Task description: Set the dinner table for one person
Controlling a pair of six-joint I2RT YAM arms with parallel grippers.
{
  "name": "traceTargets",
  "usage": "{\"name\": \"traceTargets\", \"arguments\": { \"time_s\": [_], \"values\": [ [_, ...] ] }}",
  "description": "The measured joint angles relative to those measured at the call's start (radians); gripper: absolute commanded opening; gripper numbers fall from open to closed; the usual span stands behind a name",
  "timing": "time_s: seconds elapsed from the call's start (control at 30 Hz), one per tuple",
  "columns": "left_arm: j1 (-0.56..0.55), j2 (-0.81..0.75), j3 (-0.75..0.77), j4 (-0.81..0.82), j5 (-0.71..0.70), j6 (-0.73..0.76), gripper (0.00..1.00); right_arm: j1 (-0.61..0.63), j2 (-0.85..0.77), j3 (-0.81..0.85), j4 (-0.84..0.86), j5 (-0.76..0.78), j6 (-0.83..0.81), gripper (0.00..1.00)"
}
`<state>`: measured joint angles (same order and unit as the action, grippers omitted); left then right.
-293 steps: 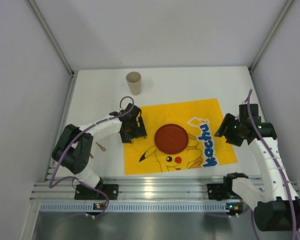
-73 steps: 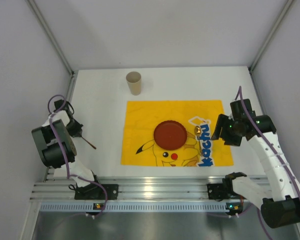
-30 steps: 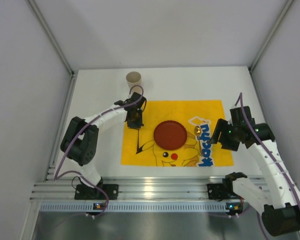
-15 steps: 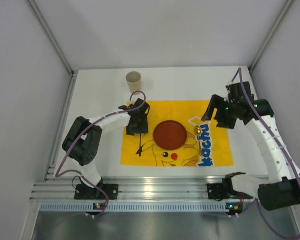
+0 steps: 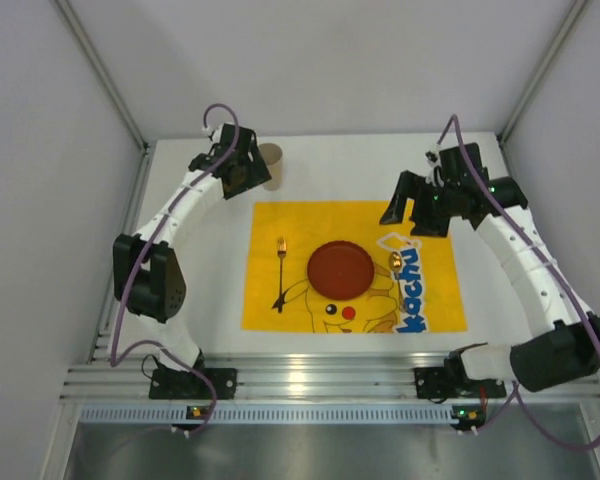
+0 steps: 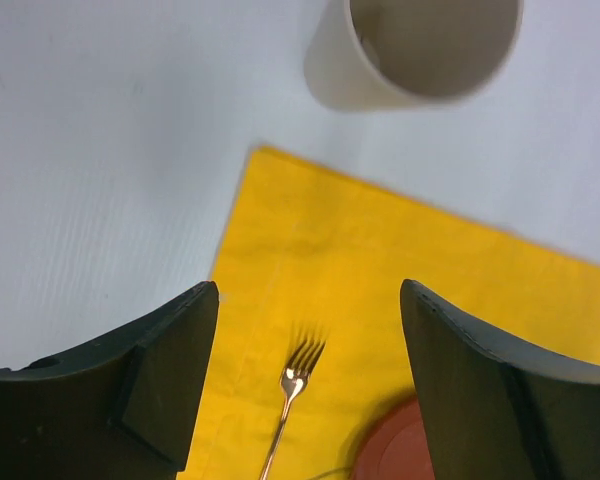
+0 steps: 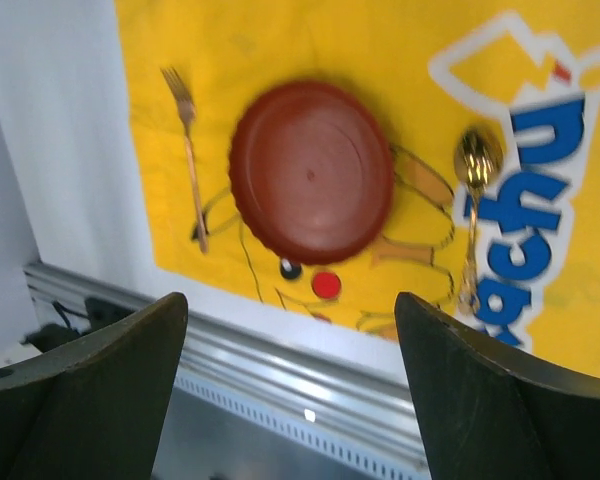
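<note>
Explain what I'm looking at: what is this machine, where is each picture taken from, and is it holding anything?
Two robot arms are bolted at the near edge of a white table. One picture looks down from above and behind them; the other two come from a camera on each wrist, where the dark shapes are that arm's fingers. On the table lies a yellow cloth with a red plate, a fork left of it and a spoon right of it. A paper cup stands beyond the cloth. The left hand hangs near the cup, the right hand over the cloth's far edge; both are open and hold nothing.
</note>
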<state>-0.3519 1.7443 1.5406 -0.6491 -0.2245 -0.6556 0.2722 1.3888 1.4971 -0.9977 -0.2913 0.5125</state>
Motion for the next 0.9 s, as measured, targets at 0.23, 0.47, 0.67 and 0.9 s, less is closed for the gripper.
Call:
{"name": "traceTargets", "arguments": {
  "time_s": [0.23, 0.47, 0.67, 0.9],
  "values": [
    [0.057, 0.207, 0.263, -0.007, -0.030, -0.030, 0.76, 0.000, -0.343, -0.363, -0.071, 0.052, -0.002, 0.86],
    [0.054, 0.389, 0.447, -0.037, -0.030, -0.054, 0.73, 0.000, -0.514, -0.441, -0.179, 0.134, 0.006, 0.88],
    [0.065, 0.458, 0.523, -0.063, -0.045, -0.066, 0.65, 0.000, -0.509, -0.415, -0.213, 0.209, 0.002, 0.89],
    [0.092, 0.479, 0.526, -0.074, -0.046, -0.068, 0.17, 0.000, -0.488, -0.414, -0.222, 0.240, -0.010, 0.89]
  ]
}}
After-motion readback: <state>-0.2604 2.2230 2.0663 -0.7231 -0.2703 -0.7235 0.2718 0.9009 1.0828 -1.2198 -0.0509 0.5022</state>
